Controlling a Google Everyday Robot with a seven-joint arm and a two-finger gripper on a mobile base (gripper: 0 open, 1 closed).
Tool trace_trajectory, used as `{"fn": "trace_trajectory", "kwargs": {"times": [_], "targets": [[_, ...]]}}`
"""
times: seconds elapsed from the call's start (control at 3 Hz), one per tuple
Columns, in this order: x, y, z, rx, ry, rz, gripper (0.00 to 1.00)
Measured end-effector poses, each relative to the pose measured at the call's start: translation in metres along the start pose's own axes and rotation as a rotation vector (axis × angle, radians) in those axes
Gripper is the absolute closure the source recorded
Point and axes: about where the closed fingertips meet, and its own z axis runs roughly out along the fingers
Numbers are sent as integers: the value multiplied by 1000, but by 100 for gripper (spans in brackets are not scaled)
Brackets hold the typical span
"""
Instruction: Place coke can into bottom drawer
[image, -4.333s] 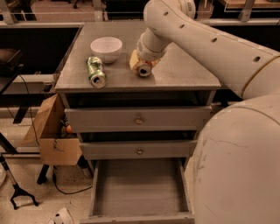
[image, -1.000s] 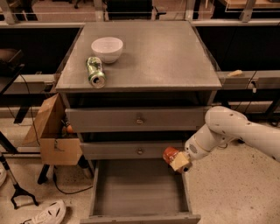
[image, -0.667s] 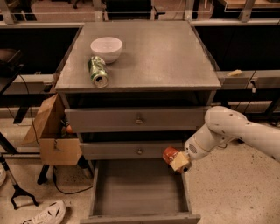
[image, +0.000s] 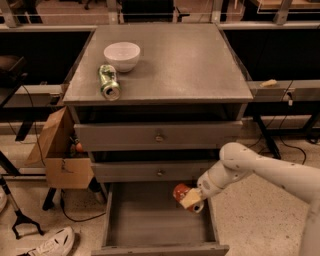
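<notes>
The red-orange coke can (image: 181, 192) is held in my gripper (image: 190, 199) over the right part of the open bottom drawer (image: 150, 220). The can is tilted and sits a little above the drawer's flat grey floor, near the right wall. My gripper is shut on the can, with a tan finger pad across its front. My white arm (image: 260, 172) reaches in from the right. The bottom drawer is pulled out towards the camera and holds nothing else that shows.
A white bowl (image: 122, 55) and a dented green and silver can (image: 109, 82) lie on the cabinet top (image: 190, 65). Two shallower knobbed drawers (image: 159, 136) are shut. A cardboard box (image: 60, 155) hangs left of the cabinet. A shoe (image: 52, 243) lies on the floor.
Since 4.3 s ago the arm has carried the coke can from the cabinet top down to the bottom drawer. Over the last second it has lowered the can further.
</notes>
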Motion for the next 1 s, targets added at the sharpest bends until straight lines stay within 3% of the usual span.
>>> {"fn": "trace_trajectory", "kwargs": {"times": [0.33, 0.67, 1.0], "targets": [[7, -18, 94, -84, 36, 84, 100], [1, -25, 166, -170, 11, 220, 100], [-15, -28, 211, -210, -14, 342, 81]]}}
